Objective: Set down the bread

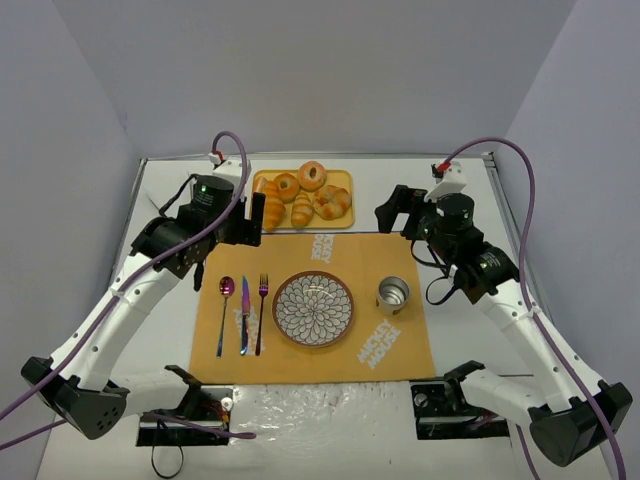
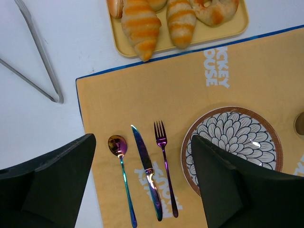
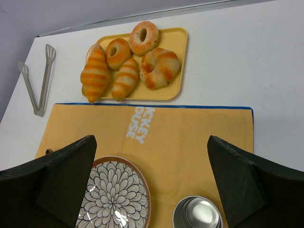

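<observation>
Two striped golden croissant rolls lie on a yellow tray (image 1: 346, 180) at the back of the table: the larger (image 1: 272, 212) on the left, the smaller (image 1: 301, 210) beside it. Both also show in the left wrist view, larger (image 2: 140, 26) and smaller (image 2: 181, 21), and in the right wrist view, larger (image 3: 95, 73) and smaller (image 3: 125, 78). My left gripper (image 1: 252, 220) is open and empty, hovering just left of the tray's near corner. My right gripper (image 1: 400, 210) is open and empty, to the right of the tray. A patterned plate (image 1: 313, 309) sits mid-placemat.
The tray also holds two ring bagels (image 3: 118, 52) and a knotted bun (image 3: 159, 67). Metal tongs (image 3: 38, 85) lie left of the tray. On the orange placemat (image 1: 345, 255) are a spoon (image 2: 118, 147), knife (image 2: 145, 166), fork (image 2: 164, 161) and a metal cup (image 1: 392, 295).
</observation>
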Tool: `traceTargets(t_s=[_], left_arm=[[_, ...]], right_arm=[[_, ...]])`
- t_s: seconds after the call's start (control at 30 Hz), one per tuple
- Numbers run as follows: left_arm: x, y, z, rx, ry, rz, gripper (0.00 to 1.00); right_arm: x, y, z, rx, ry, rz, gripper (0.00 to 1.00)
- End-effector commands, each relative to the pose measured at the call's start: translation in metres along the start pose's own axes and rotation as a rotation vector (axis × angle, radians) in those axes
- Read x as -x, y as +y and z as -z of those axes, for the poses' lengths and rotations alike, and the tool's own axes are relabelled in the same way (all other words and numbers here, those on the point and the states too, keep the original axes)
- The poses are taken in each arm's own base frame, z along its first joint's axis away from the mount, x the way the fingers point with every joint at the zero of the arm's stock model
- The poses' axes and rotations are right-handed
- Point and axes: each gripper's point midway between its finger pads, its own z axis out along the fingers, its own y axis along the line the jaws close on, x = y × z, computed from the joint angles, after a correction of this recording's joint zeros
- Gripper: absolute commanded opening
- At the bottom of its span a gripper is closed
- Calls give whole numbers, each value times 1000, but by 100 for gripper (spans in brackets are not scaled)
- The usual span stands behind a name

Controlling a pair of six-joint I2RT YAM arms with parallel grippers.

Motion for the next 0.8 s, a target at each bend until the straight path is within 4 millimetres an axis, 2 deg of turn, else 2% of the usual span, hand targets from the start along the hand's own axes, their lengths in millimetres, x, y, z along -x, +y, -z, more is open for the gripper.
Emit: traceTargets(t_s=[0.0,0.2,0.3,0.4,0.53,0.77], left_arm=[[23,0,8,-8,-92,20,78],[25,3,11,9,-100,23,79],[27,15,9,81,-101,44,79],[24,38,0,196,-77,126,82],[19,83,-31,306,-27,289,82],[16,155,-58,526,-47,490,86]], right_arm=[[26,11,6,39,-102,-13,100],[24,11,6,42,-99,-11,100],[23,11,5,43,-94,-10,100],[23,13,4,53,-90,-10,100],[21,14,3,58,-82,-18,100],[16,22,2,99,-54,-18,100]])
